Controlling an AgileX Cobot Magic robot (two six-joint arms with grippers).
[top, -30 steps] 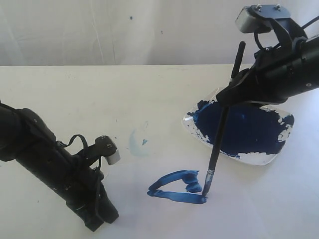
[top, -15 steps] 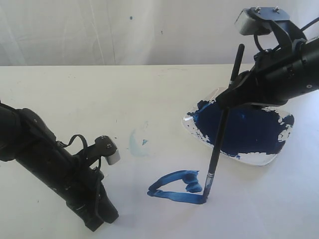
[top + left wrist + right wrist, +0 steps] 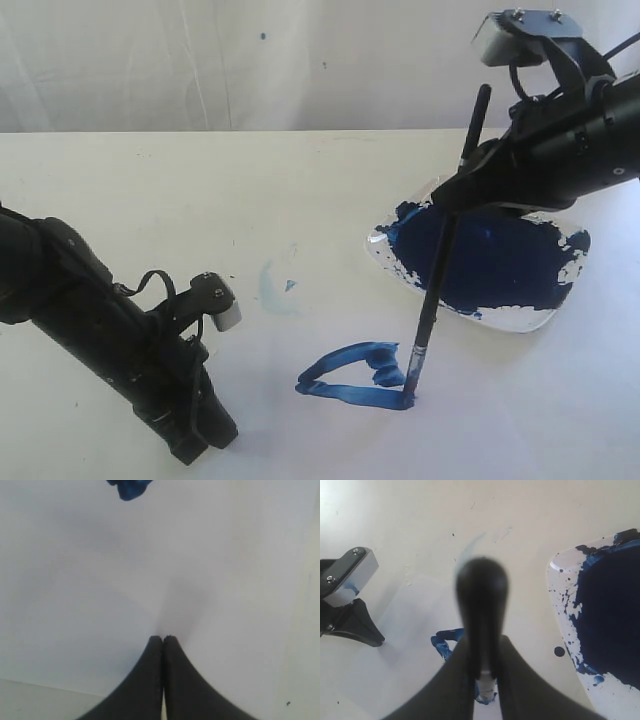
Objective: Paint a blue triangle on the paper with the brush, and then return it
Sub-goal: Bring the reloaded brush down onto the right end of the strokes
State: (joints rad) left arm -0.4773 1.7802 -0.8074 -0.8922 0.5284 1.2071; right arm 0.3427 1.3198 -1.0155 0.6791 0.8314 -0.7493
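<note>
My right gripper (image 3: 455, 200) (image 3: 482, 652) is shut on the brush (image 3: 432, 300) (image 3: 481, 610), holding it nearly upright by the middle of its black handle. The bristle tip rests on the right corner of the blue triangle (image 3: 355, 378) (image 3: 445, 642), a thick dark-blue outline on the white paper (image 3: 480, 410) (image 3: 100, 590). My left gripper (image 3: 195, 445) (image 3: 163, 639) is shut with nothing in it, pressed low on the paper's near left part, a short way left of the triangle.
A clear dish with a dark navy paint pool (image 3: 490, 262) (image 3: 615, 610) sits behind the triangle on the right. A faint pale-blue smudge (image 3: 272, 288) marks the table left of it. A white wall backs the table.
The brush tip has shifted only slightly at the triangle's right corner. The left arm has not moved.
</note>
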